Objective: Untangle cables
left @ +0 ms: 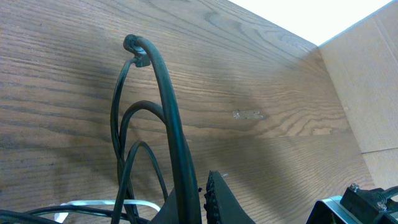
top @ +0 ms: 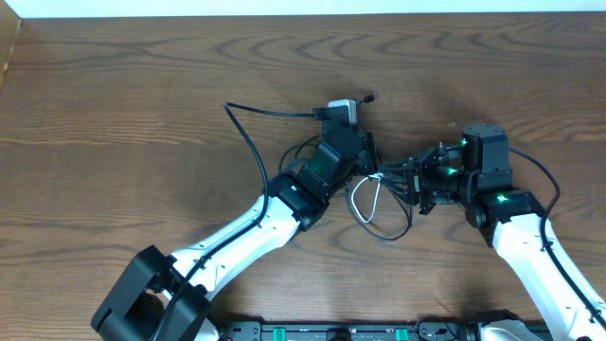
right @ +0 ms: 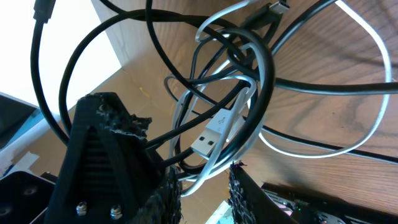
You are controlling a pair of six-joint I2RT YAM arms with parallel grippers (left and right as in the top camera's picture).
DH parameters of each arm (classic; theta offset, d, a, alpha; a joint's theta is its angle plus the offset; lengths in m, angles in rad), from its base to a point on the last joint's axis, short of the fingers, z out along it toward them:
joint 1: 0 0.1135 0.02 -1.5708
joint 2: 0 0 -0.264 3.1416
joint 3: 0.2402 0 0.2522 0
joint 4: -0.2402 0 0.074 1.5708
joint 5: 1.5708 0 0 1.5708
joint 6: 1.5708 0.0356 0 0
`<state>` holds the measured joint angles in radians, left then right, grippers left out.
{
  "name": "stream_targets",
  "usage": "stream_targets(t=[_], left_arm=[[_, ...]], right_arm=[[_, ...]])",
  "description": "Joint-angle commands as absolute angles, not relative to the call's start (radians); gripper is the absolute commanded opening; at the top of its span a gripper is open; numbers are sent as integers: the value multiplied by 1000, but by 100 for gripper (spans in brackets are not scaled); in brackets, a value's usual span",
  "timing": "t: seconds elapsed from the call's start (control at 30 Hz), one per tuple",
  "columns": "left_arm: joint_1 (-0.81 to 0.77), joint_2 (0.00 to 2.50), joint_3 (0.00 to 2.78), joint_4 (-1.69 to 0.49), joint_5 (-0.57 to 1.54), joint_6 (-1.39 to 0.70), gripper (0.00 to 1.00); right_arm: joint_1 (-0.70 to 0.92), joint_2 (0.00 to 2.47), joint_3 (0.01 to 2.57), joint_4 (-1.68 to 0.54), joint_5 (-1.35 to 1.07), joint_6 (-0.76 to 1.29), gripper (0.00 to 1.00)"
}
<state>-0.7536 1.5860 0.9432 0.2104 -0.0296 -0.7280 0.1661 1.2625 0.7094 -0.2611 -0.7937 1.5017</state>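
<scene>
The cables (top: 379,204) hang in a knot above the middle of the worktop (top: 142,95). Our left hand (top: 367,159) pinches a black cable (left: 165,93) tight. Our right hand (right: 200,177) is narrow around the white cable (right: 367,56); we cannot tell if it grips. If we pull apart, the knot could tighten, or the plug (right: 208,140) could snag.

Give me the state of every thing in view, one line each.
left gripper: shut on a black cable
black cable: arched upward, plug end at top
other black cables: looped, tangled with the white cable
white cable: looped in the tangle, USB plug unconnected
right gripper: open, white cable between its fingers
</scene>
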Motion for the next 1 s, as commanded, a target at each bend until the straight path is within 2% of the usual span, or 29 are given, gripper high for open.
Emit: stream_targets(t=[0.0,0.2,0.3,0.47,0.53,0.67,0.7,0.97], left_arm=[[-751,1565,965,216,-46,-707,8],[-751,1565,965,216,-46,-708,8],[-751,1565,965,216,-46,-708,8],[-751,1565,965,216,-45,-708,8],[-751,1565,965,215,-43,-708,8],[-752,1565,965,214,-41,-708,7],[-752,1565,965,215,-42,-708,8],[-752,1565,965,215,-42,-708,7]], right_arm=[[172,1264,707,-234,-822,1515,26],[172,1264,707,-191,-807,1510,15],[172,1264,707,-198,-805,1499,20],[194,1270,707,-196,-756,1500,20],[210,1281,707,-168,-733,1507,11],[210,1296,707,-160,-709,1506,5],[209,1304,707,-160,-706,1506,1],[209,1313,707,-160,-686,1482,1]])
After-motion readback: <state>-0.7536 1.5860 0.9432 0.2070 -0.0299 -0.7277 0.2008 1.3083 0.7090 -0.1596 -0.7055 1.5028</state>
